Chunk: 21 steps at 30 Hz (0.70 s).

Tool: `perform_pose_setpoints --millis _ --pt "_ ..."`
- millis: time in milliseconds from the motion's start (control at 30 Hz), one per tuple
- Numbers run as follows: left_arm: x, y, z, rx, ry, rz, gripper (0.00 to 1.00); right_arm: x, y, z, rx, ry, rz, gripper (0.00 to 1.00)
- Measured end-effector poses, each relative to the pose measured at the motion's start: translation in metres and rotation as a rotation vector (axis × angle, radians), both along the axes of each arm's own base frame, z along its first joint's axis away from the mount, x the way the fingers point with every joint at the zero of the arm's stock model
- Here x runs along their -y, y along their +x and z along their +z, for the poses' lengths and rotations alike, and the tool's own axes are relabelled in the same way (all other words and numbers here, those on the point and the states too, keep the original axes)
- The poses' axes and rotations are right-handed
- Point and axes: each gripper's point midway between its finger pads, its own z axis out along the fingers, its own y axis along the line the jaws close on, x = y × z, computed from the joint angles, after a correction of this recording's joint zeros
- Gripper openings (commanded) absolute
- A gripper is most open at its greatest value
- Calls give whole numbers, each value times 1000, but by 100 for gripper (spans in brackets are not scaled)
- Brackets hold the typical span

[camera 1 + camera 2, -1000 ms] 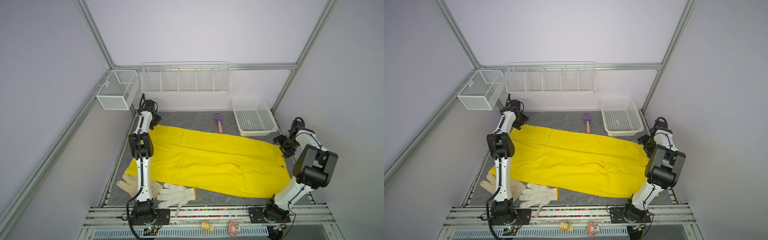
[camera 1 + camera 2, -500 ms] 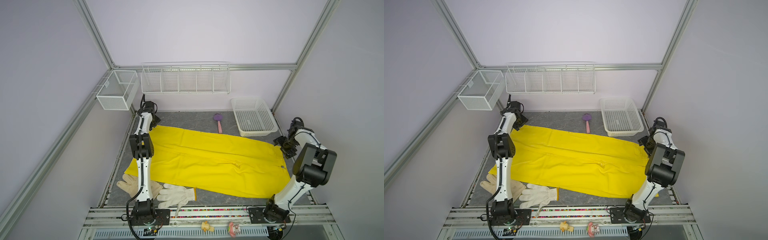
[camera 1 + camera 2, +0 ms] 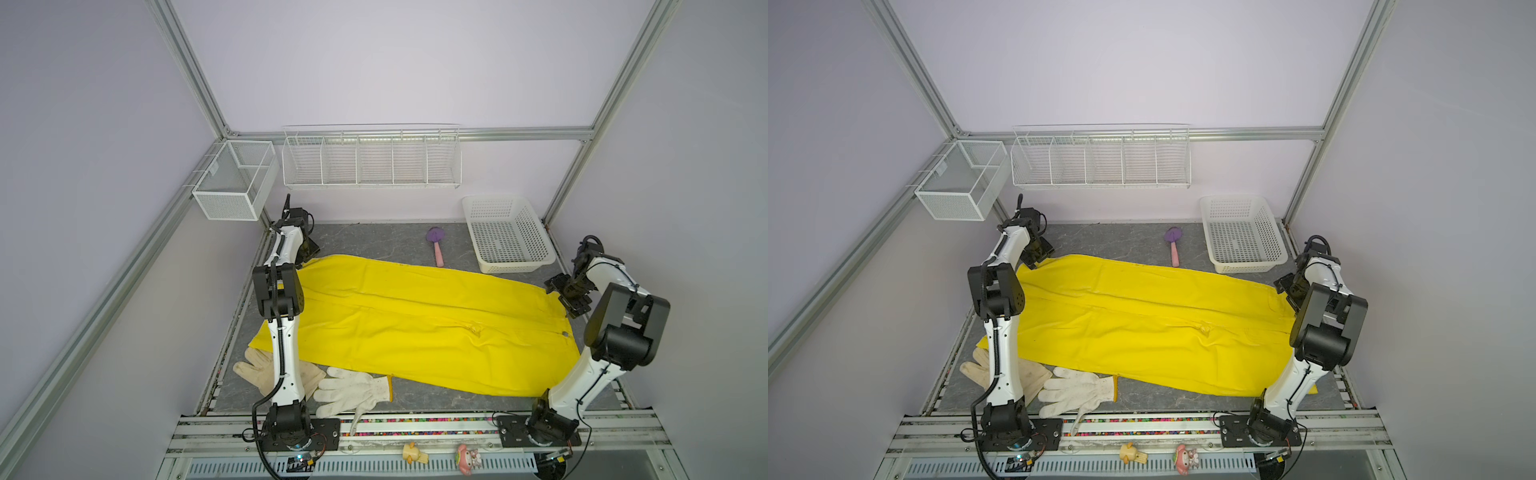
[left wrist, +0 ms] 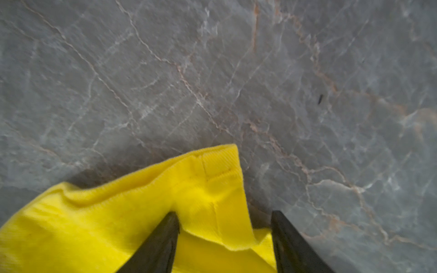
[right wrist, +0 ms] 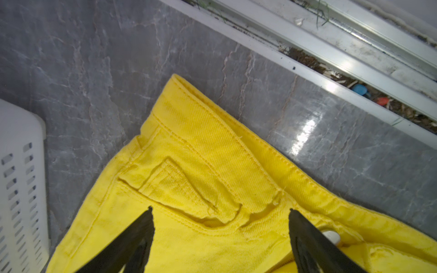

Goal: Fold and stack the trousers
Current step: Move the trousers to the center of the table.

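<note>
Yellow trousers lie flat on tabletop, waist right, hems left. At far waist corner, right end effector hangs wide: drop lower, bite waistband. Farther, left end effector sits part-open astride hem corner: catch both layers, lift together.

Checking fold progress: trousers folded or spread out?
Spread out. The trousers lie flat at full length, legs side by side, nothing doubled over.
</note>
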Motion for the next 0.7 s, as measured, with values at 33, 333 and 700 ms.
perform_pose_setpoints --millis 33,333,700 --pt "-1 -2 -1 -7 -1 0 47 -1 0 -2 -5 3 1 90" --pt "-7 -9 -1 -40 -1 -2 0 -5 6 -17 -35 20 4 89" --pt "-5 -23 7 -64 -3 -12 0 -11 49 -6 53 37 0 86"
